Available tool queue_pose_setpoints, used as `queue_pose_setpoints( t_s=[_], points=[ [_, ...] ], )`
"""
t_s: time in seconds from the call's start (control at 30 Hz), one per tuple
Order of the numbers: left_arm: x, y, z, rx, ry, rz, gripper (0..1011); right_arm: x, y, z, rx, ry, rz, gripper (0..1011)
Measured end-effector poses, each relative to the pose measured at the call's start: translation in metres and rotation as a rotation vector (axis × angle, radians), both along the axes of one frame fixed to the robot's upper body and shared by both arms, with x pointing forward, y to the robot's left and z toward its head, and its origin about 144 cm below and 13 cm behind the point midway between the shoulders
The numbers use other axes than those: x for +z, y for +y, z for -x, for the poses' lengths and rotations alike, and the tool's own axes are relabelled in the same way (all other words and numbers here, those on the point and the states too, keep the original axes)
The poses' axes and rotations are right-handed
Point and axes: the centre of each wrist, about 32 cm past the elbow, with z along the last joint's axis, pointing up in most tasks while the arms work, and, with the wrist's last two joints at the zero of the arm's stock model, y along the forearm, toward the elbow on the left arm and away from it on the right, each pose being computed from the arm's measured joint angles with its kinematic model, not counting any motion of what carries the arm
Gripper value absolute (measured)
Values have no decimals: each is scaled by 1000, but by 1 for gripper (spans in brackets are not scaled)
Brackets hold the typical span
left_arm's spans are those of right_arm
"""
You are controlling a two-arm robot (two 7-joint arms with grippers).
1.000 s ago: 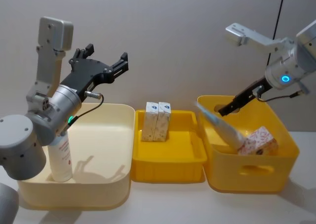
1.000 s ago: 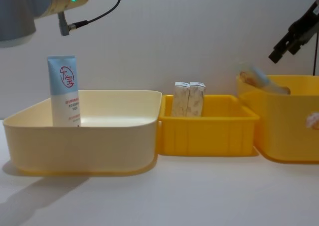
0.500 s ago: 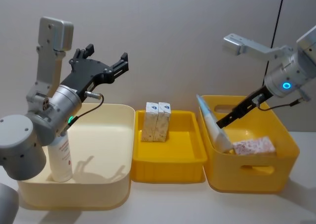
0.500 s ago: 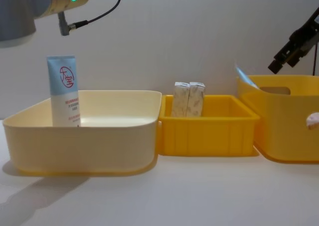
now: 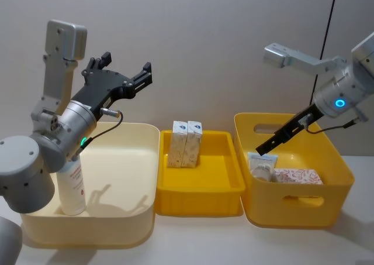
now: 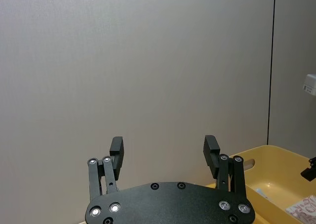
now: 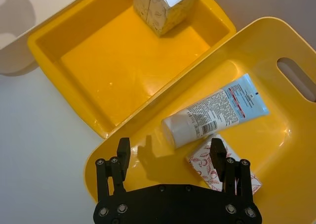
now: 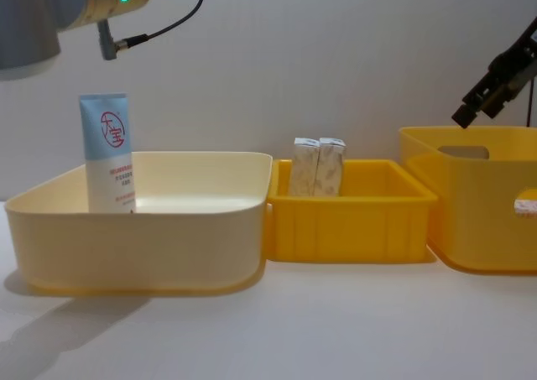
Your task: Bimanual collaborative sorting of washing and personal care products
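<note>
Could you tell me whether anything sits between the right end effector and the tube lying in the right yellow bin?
Nothing visible does. The right end effector hangs open above the bin; the tube lies uncovered, with a carton beside it.

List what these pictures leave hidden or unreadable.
- Standing tube: head view, left arm covers its top.
- Lying tube: print too small in the right wrist view.
- Patterned carton: partly behind the right gripper.
- Two upright cartons: chest view, tray wall hides their bases.
</note>
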Motion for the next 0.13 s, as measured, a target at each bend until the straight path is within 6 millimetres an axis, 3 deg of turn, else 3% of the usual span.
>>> queue_pose_setpoints(
  t_s=[0.13],
  points=[
    [0, 0, 0, 0, 0, 0, 1003, 0, 0, 0, 2, 4, -2, 1001]
  ],
)
